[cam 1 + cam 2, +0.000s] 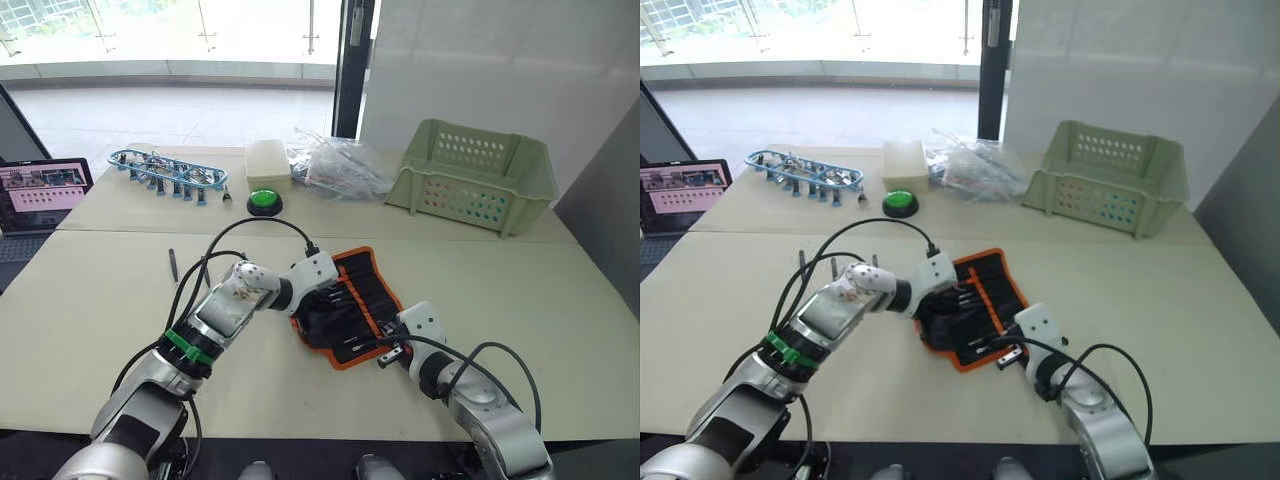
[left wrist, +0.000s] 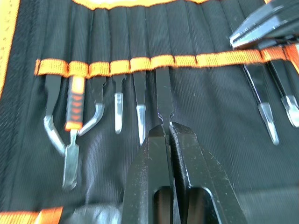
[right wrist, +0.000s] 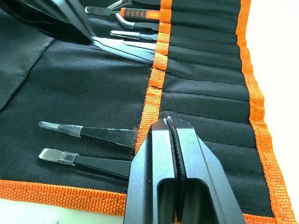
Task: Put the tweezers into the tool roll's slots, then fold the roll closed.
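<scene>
right hand [image 3: 172, 122] closed on the tool roll [image 1: 362, 290] edge; left hand [image 2: 166, 128] grips tweezers [image 2: 162, 91] at a slot.

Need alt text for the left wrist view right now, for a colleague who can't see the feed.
The left gripper is shut on a black tweezer, its upper end tucked under the orange strap of the open tool roll. More tweezers sit in neighbouring slots, including an orange-handled tool.

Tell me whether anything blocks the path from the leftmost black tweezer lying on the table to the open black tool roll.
More tweezers lie on the table between the slim black tweezer and the orange-trimmed black fabric tool roll, and the left arm and its black cable cross above that stretch. The left gripper is shut on a tweezer already in a slot.
</scene>
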{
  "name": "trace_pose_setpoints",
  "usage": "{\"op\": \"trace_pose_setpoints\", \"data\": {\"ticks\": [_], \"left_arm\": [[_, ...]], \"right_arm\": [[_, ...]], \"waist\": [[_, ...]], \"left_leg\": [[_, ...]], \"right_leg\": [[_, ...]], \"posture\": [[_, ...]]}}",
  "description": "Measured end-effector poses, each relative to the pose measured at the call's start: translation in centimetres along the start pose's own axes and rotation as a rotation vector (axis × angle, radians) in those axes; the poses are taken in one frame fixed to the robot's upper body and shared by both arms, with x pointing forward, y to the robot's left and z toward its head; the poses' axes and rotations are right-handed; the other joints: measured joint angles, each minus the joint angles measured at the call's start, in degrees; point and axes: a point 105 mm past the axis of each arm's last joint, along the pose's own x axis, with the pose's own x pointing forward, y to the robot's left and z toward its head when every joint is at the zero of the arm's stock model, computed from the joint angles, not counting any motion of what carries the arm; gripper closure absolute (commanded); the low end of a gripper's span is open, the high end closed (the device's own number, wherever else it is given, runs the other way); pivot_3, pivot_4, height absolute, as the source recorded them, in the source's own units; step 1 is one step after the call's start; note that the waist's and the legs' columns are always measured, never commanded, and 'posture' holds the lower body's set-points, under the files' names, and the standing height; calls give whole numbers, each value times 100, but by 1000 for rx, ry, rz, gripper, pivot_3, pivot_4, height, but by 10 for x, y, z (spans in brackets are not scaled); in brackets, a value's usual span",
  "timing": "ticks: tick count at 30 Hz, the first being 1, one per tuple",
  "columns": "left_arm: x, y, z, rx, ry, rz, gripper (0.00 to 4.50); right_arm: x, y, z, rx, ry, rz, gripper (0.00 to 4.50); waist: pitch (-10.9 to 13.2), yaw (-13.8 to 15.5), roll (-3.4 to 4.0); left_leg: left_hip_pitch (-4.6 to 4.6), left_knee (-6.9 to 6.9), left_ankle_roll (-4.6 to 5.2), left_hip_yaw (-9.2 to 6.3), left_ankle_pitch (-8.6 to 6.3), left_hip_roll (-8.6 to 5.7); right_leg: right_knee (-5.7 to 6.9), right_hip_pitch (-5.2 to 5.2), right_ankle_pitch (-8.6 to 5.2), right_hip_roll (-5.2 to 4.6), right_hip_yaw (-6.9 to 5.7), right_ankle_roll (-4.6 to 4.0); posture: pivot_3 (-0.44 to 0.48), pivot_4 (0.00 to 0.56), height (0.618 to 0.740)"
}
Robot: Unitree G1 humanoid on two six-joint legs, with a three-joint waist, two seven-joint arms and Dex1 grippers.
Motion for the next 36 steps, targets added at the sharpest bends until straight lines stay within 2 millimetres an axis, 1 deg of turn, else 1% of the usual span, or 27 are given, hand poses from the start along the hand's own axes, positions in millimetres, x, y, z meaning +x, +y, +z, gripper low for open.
{"op": "trace_pose_setpoints", "data": {"ticks": [3, 9, 12, 15, 17, 18, 19, 21, 22, 25, 26, 28, 29, 32, 34, 36], "left_arm": [[12, 1, 2, 9, -16, -6, 4495], [30, 3, 7, 39, -52, -19, 4495], [33, 3, 7, 40, -67, -19, 4495], [31, 6, 4, 29, -67, -11, 4495], [28, 8, 3, 21, -69, -1, 3803], [25, 9, 2, 10, -77, 8, 3635], [22, 9, 2, 3, -83, 13, 3296], [11, 9, 6, -5, -110, 19, 2591], [2, 12, 9, -11, -127, 40, 2263], [-34, 27, 14, -16, -160, 130, 1278], [-47, 28, 14, -32, -181, 154, 983], [-71, 23, 4, -81, -199, 187, 217], [-80, 20, -4, -110, -193, 200, 39], [-120, 10, -40, -230, -202, 341, 39], [-137, 5, -62, -293, -200, 442, 39], [-159, -1, -86, -349, -202, 583, 39]], "right_arm": [[0, 1, 0, 2, 0, 3, 4500], [-1, 2, 0, -6, 7, -1, 4500], [-2, 0, -1, -16, 14, -9, 4500], [-2, 1, -1, -14, 15, -9, 4500], [-2, 2, -1, -11, 12, -7, 4500], [-1, 4, 0, -9, 9, 1, 4500], [0, 7, 1, -6, 6, 8, 4500], [0, 10, 1, -7, 3, 20, 4500], [0, 11, 2, -8, 2, 24, 4500], [0, 12, 1, -10, 4, 29, 4500], [1, 12, 2, -12, 4, 33, 4500], [2, 14, 2, -13, 4, 44, 4500], [1, 13, 0, -13, 11, 45, 4500], [2, 12, -1, -25, 18, 62, 4500], [2, 10, -1, -30, 23, 62, 4500], [3, 9, -2, -32, 25, 68, 4500]], "waist": [[0, -2, 0], [-1, -2, 1], [-1, 21, 0], [-1, 11, 1], [-1, 9, 1], [-1, -10, 1], [0, -37, 1], [1, -76, 3], [1, -93, 3], [2, -111, 5], [2, -123, 6], [3, -174, 9], [5, -171, 11], [6, -172, 13], [7, -148, 10], [6, -129, 5]], "left_leg": [[-2, 0, 0, 0, 0, 0], [0, 3, 1, -2, 0, -2], [-2, 19, 1, -2, 0, -5], [-2, 29, 0, -2, 0, -5], [-4, 30, 1, -3, 0, -5], [-5, 29, 1, -4, 0, -4], [-7, 28, 1, -4, 0, -2], [-8, 27, 1, -5, 0, 2], [-6, 27, 1, -6, 0, 4], [-1, 21, 1, -12, 0, 6], [0, 19, 1, -11, 0, 5], [5, 13, 1, -10, 0, 6], [5, 8, 1, -12, 0, 7], [13, -2, 1, -10, 0, 11], [15, -2, 0, -11, 0, 12], [16, -1, -1, -10, 1, 11]], "right_leg": [[-1, -1, 0, 0, 0, 0], [1, 3, 0, -1, -1, 0], [3, 10, 0, -3, -1, 1], [9, 11, 0, -3, 0, 2], [11, 9, 0, -2, 0, 3], [12, 6, 0, -1, 0, 3], [13, 3, 0, 1, 1, 2], [19, -3, 0, 5, 2, 1], [27, -6, 0, 7, 1, 1], [34, -5, -1, 8, -1, 0], [32, -4, -1, 7, -1, 0], [32, -4, -1, 6, 2, 0], [33, -4, -1, 6, 0, 0], [33, -1, -1, 4, -2, -2], [28, 1, -1, 2, -3, -2], [23, 4, -1, 1, -3, -3]], "posture": [[0, 150, 713], [0, 150, 713], [0, 150, 713], [0, 150, 713], [0, 150, 713], [0, 150, 713], [0, 150, 713], [0, 150, 713], [0, 150, 713], [0, 150, 713], [0, 150, 713], [0, 150, 713], [0, 150, 713], [0, 150, 713], [0, 150, 713], [0, 150, 713]]}}
